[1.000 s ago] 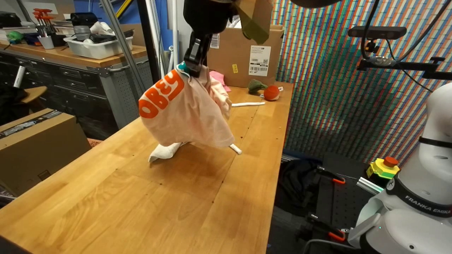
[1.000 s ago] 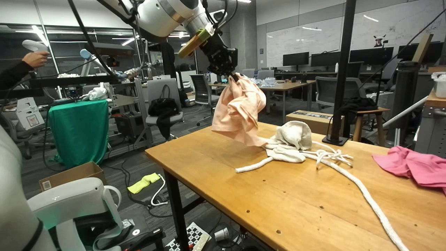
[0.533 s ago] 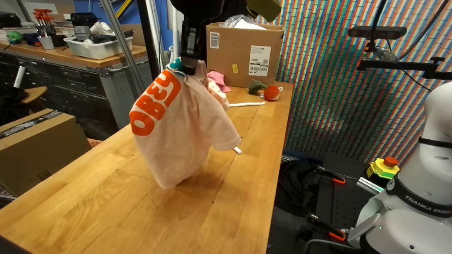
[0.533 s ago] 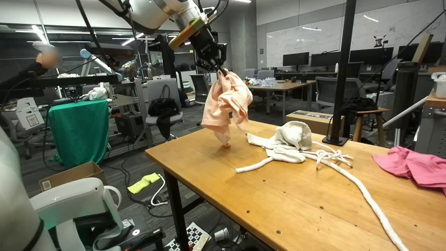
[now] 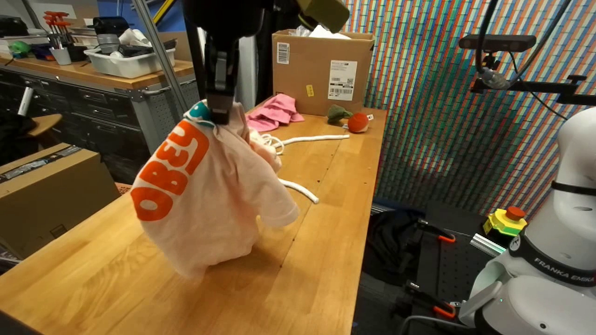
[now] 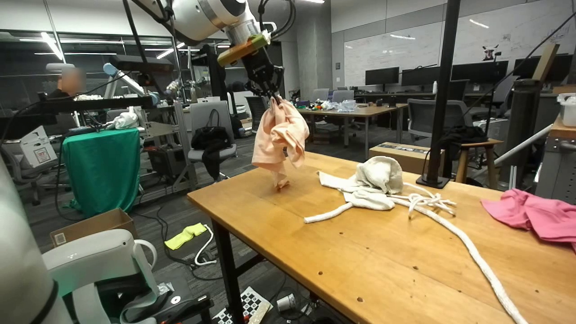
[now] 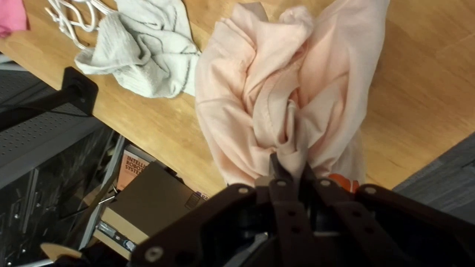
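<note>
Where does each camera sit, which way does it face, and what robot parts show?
An exterior view: higher than the table, looking along it toward a cardboard box; gripper and robot base show.
An exterior view: beside the robot's lower arm, looking across the table toward monitors; upper arm and gripper also show.
Wrist view: on the wrist, facing down onto the peach shirt; only the gripper shows.
In both exterior views: the peach shirt hanging from the shut gripper, and a pink cloth.

There is one gripper [image 7: 291, 165], one peach shirt [image 5: 216, 200], one pink cloth [image 6: 528, 213], one off-white cloth heap [image 6: 379, 175] and, in an exterior view, two orange-tipped clamps [image 5: 436, 231].
</note>
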`<state>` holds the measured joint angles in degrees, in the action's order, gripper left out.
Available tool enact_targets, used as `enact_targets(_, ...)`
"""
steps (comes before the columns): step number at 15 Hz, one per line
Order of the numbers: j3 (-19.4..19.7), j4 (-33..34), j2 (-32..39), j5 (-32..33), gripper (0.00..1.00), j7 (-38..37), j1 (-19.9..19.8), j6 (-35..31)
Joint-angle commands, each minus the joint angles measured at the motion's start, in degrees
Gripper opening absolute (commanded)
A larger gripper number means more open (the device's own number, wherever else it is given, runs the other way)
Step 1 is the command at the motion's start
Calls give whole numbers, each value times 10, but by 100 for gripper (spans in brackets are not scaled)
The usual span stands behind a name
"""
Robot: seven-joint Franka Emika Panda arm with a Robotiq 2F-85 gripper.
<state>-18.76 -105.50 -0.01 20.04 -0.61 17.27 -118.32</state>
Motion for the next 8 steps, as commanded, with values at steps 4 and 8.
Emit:
enact_targets(4, 2, 2, 33, -28, 6, -97, 11, -152)
enact_targets(8, 12, -6, 61, 16, 6, -214, 20, -264)
